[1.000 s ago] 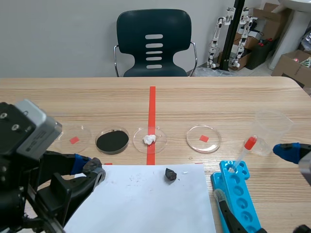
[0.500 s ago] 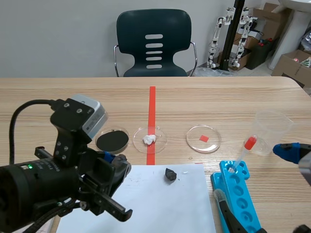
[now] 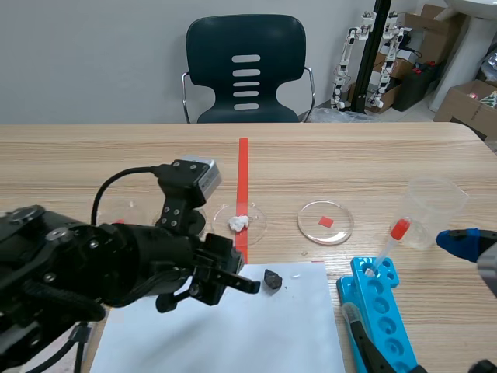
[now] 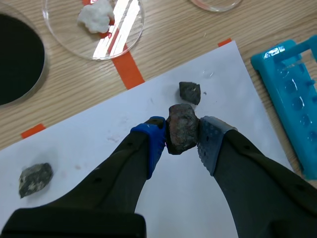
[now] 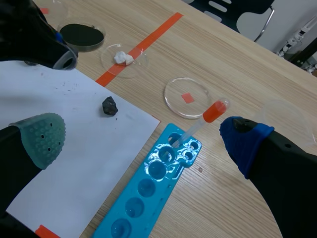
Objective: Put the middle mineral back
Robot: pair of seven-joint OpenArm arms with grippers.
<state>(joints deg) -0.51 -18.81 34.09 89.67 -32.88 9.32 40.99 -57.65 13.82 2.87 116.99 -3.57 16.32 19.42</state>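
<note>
In the left wrist view my left gripper [image 4: 182,135] is shut on a brownish mineral [image 4: 181,133], held just above the white paper [image 4: 198,198]. A small dark mineral [image 4: 189,92] lies on the paper right ahead of it. A grey mineral [image 4: 34,179] rests on the paper far off to one side. In the scene view the left arm reaches over the paper, its gripper [image 3: 233,281] just left of the dark mineral [image 3: 272,279]. My right gripper [image 5: 143,144] stands open and holds nothing, above the blue rack [image 5: 153,183].
Behind the paper sit a dish with a white lump [image 3: 239,223], a dish of black powder [image 4: 15,64] and a bare dish [image 3: 325,222]. A red-bulbed pipette [image 3: 390,242] leans in the blue rack [image 3: 380,311]. A clear cup [image 3: 435,206] stands at the right.
The left arm has swung from the lower left corner toward the middle, over the paper, so its gripper is now beside the dark mineral. The right arm has not moved.
</note>
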